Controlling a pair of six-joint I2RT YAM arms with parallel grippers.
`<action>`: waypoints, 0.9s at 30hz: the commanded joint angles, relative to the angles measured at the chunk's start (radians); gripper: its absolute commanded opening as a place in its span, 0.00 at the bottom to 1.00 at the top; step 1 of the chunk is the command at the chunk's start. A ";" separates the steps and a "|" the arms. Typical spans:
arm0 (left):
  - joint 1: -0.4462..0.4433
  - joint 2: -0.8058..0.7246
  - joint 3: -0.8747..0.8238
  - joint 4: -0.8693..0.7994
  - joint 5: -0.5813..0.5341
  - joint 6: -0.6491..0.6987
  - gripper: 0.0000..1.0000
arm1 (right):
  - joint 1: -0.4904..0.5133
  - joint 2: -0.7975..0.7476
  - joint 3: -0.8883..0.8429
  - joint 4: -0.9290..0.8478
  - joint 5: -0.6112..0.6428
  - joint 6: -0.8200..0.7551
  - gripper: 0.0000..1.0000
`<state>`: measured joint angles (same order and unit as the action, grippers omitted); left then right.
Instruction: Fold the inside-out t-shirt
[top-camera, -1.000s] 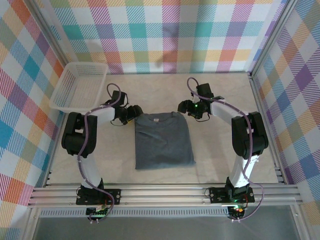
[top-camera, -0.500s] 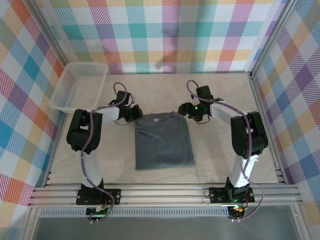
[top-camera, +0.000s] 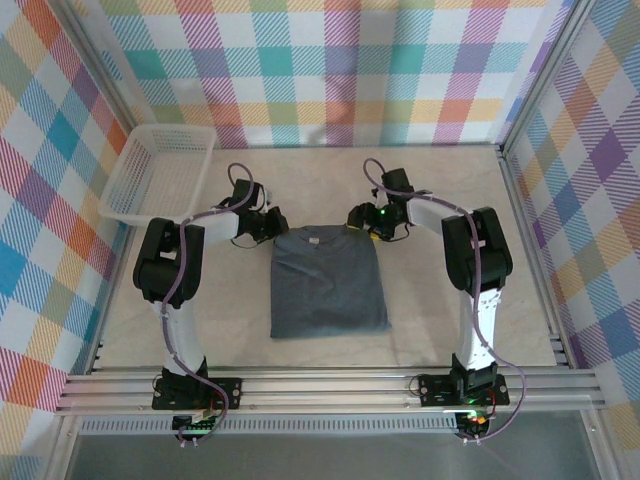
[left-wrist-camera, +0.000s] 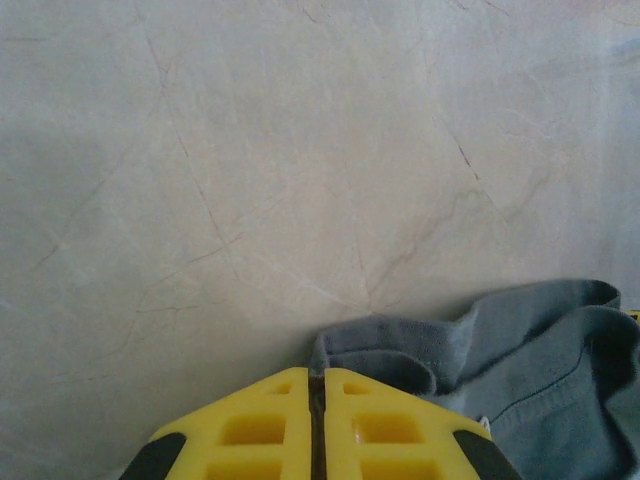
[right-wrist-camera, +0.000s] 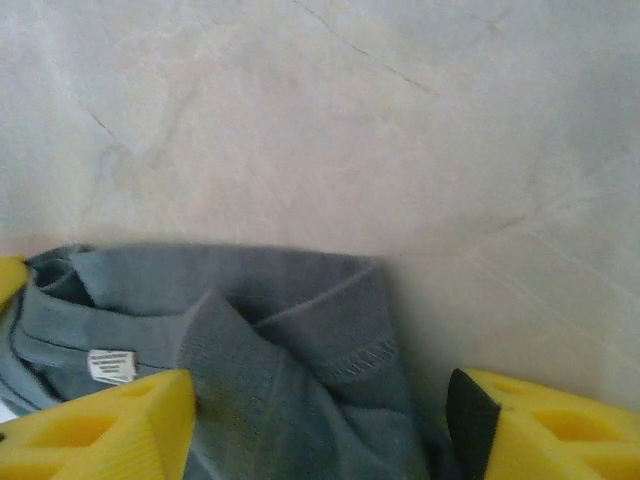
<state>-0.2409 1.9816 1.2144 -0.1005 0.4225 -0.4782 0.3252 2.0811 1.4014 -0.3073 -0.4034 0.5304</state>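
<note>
Midway across the worktop (top-camera: 235, 300), the inside-out t-shirt (top-camera: 328, 285) is laid out as a neat rectangle. Its long axis is run from the near edge to the far, with collar and label at the far end. At the far-left corner the left fingers (left-wrist-camera: 250, 430) are clenched tight, with cloth bunched against their tips; whether a fold is nipped cannot be told. At the far-right corner the right fingers (right-wrist-camera: 110, 425) are spread, the corner lying between them, ungripped. Each far corner is matched by its own arm, so a grip with both hands is judged likely.
</note>
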 joint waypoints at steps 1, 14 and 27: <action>-0.009 0.000 0.027 0.005 0.023 -0.007 0.00 | 0.032 0.070 0.034 0.054 -0.082 0.041 0.63; 0.032 -0.002 0.028 0.030 0.078 -0.098 0.00 | 0.019 0.014 0.017 0.034 -0.063 0.040 0.00; 0.140 -0.385 0.191 0.082 0.333 -0.328 0.00 | -0.008 -0.371 0.220 0.060 -0.176 0.058 0.00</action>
<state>-0.1078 1.7370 1.3598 -0.0601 0.6746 -0.7570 0.3302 1.8034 1.5764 -0.3046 -0.5144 0.5900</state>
